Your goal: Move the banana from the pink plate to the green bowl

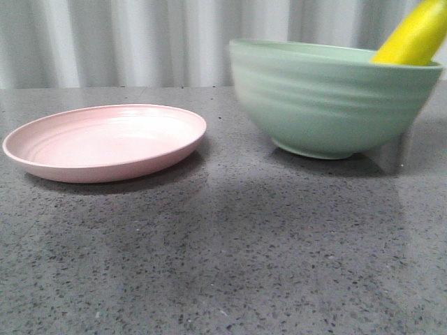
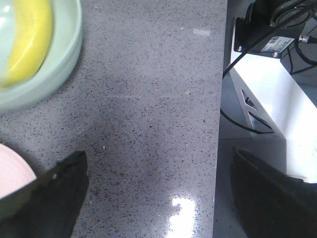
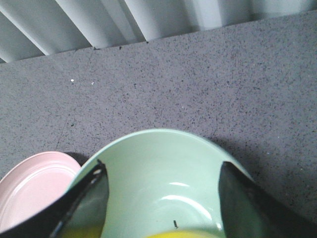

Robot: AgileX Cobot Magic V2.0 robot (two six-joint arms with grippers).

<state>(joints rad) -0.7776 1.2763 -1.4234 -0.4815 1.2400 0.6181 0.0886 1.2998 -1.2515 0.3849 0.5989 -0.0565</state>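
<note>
Gripper state, right arm: right gripper [image 3: 161, 208] has its jaws spread wide over the green bowl [image 3: 158, 168], 1 finger on each side of the opening, nothing between them. Yellow of the banana [image 3: 173, 234] shows just below the gap, not gripped. Left gripper [image 2: 158, 198] is also wide apart and empty, over bare desk [image 2: 148, 99] near its edge, the bowl and a sliver of pink plate [image 2: 12, 171] off to the side.

Front view: banana [image 1: 413, 35] leans inside the green bowl [image 1: 328, 98], 1 end poking above the far rim. Pink plate [image 1: 105, 143] sits beside the bowl on the desk [image 1: 223, 265], apart from it, with nothing on it.

Judgement: transfer looks complete; step in hand is the release and retreat. Next move calls for lifting the right arm straight up, clear of the rim, without nudging banana or bowl.
</note>
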